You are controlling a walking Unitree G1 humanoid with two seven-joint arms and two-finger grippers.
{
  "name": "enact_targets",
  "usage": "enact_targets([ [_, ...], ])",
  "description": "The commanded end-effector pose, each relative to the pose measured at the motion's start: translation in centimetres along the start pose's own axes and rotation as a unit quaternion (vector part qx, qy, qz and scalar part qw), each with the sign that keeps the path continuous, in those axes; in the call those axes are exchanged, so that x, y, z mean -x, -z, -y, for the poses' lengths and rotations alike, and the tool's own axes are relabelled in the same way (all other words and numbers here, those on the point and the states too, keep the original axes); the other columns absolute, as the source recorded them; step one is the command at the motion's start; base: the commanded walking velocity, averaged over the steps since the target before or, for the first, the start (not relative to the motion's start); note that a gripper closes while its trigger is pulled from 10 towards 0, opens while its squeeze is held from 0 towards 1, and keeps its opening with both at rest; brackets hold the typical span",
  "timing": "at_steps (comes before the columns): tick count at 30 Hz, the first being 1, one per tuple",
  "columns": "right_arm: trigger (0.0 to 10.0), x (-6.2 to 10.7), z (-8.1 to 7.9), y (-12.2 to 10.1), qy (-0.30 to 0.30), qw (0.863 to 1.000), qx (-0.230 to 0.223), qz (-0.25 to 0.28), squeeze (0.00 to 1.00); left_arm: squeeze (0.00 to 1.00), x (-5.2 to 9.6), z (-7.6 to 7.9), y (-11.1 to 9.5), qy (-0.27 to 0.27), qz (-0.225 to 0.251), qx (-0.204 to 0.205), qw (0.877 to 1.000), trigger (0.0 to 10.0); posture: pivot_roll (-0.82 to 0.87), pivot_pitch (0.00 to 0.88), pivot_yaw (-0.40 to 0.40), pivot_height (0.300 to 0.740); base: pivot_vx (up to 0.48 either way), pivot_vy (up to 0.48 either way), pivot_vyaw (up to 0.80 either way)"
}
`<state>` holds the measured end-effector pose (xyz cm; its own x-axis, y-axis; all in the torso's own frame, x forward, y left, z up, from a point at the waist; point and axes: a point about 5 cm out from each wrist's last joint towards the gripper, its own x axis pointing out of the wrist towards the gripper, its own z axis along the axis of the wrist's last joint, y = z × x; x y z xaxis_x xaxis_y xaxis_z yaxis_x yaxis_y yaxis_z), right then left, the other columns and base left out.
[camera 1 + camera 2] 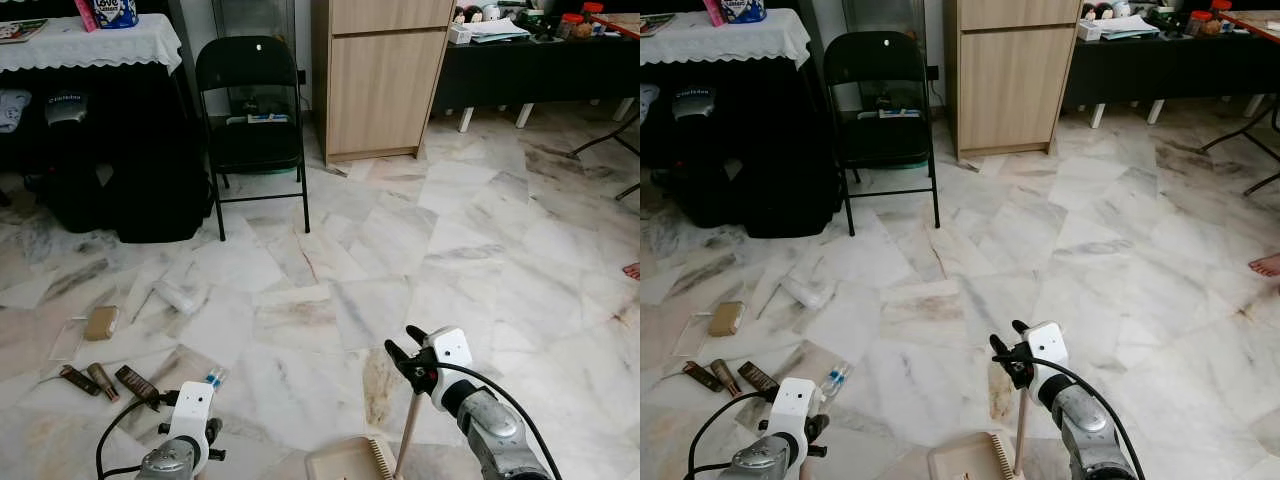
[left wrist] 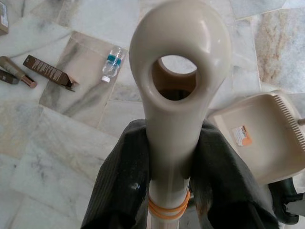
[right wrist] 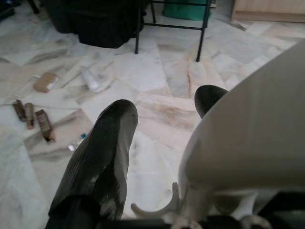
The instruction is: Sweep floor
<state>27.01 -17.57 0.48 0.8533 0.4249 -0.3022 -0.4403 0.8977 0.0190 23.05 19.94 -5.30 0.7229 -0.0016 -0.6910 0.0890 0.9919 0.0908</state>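
Cream dustpan handle (image 2: pixel 178 95) clamped in left gripper (image 2: pixel 164 162); litter (bottle (image 1: pixel 213 378), cartons (image 1: pixel 137 385)) lies front-left, nearer than right gripper (image 1: pixel 408 352).

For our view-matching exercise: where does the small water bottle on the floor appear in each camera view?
Left eye view: water bottle, low, left of centre.
Right eye view: bottle, low left.
Left wrist view: bottle on the floor beyond the beige handle.
Right wrist view: bottle, tiny.
Shared landmark: the brown box lying beside it.
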Motion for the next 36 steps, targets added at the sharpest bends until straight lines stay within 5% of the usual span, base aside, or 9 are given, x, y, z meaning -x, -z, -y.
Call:
enact_targets([
  [1,10.0,0.0,-0.4,0.3,-0.012,1.000,-0.011,-0.005,0.00,0.00,0.1,-0.4,0.4,-0.002,-0.007,-0.020,1.000,10.0,-0.13,0.000,0.020,0.740,0.000,0.000,0.00],
  [3,10.0,0.0,-0.4,0.3,-0.012,1.000,-0.011,-0.004,0.00,0.00,0.1,-0.4,0.4,-0.002,-0.007,-0.020,1.000,10.0,-0.13,0.000,0.022,0.740,0.000,0.000,0.00],
  [4,5.9,0.0,-0.4,0.3,-0.011,1.000,-0.012,-0.004,0.00,0.00,0.1,-0.4,0.4,-0.002,-0.007,-0.020,1.000,10.0,-0.13,0.000,0.022,0.740,0.000,0.000,0.00],
  [5,0.0,0.0,-0.4,0.3,-0.012,1.000,-0.016,-0.002,0.00,0.00,0.1,-0.4,0.3,-0.002,-0.007,-0.020,1.000,10.0,-0.13,0.000,0.022,0.740,0.000,0.000,0.00],
  [26,0.0,0.4,0.5,0.4,0.017,1.000,-0.001,-0.014,0.00,0.00,0.1,-0.2,0.4,0.002,-0.008,-0.022,1.000,10.0,-0.13,0.000,0.023,0.740,0.000,0.000,0.00],
  [31,0.0,1.7,4.1,-0.1,0.163,0.985,0.058,-0.027,0.00,0.00,0.1,-0.1,0.5,0.003,-0.009,-0.023,1.000,10.0,-0.13,0.000,0.023,0.740,0.000,0.000,0.00],
  [33,0.0,1.7,4.1,-0.1,0.163,0.985,0.058,-0.027,0.00,0.00,0.1,-0.1,0.5,0.003,-0.009,-0.023,1.000,10.0,-0.13,0.000,0.023,0.740,0.000,0.000,0.00],
  [36,0.0,3.8,7.6,-1.2,0.314,0.944,0.095,-0.020,0.00,0.00,0.1,0.2,0.6,0.008,-0.011,-0.027,1.000,10.0,-0.14,0.000,0.022,0.740,0.000,0.000,0.00],
])
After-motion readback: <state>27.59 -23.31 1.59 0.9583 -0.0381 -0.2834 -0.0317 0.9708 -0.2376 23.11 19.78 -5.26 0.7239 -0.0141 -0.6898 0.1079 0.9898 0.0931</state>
